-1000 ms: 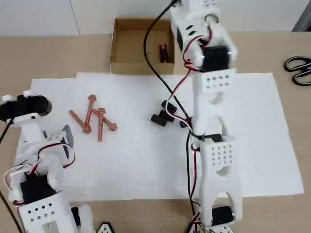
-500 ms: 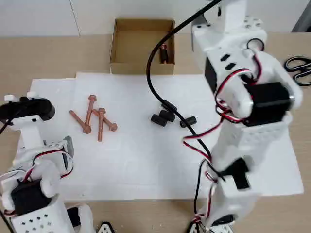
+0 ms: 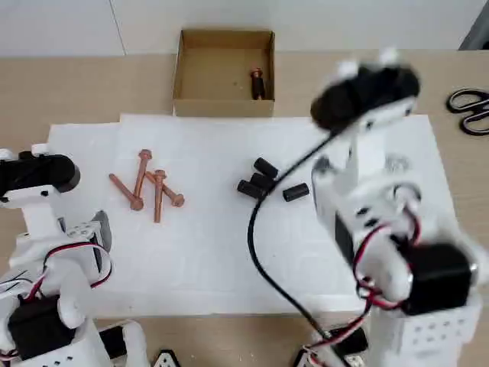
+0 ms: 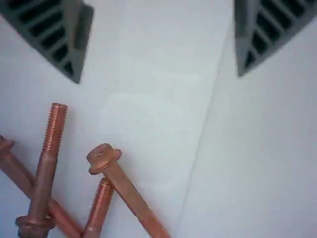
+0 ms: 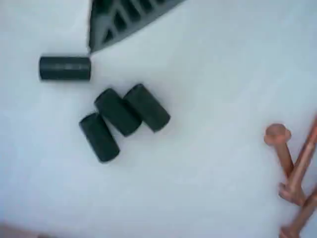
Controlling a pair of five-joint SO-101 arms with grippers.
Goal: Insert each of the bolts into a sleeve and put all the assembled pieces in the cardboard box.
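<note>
Several copper bolts [image 3: 151, 186] lie crossed on the left of the white sheet [image 3: 206, 260]; in the left wrist view the bolts [image 4: 116, 181] sit just past my left gripper [image 4: 158, 72], which hangs open above bare sheet. Three black sleeves [image 3: 258, 180] cluster mid-sheet, with another sleeve [image 3: 296, 192] beside them. In the right wrist view the cluster [image 5: 121, 116] and the lone sleeve [image 5: 65, 68] lie below one finger [image 5: 124, 20]. My right gripper [image 3: 328, 172] hovers open, to the right of the sleeves. The cardboard box [image 3: 191, 76] at the back holds one assembled piece [image 3: 257, 82].
Scissors [image 3: 470, 107] lie on the wooden table at the far right. A black cable [image 3: 256, 245] from the right arm loops over the sheet's middle. Bare sheet stretches in front of the bolts and sleeves.
The right arm has pulled back from over the cardboard box to the right side of the sheet, leaving the assembled piece inside. The left arm shifted slightly toward its base.
</note>
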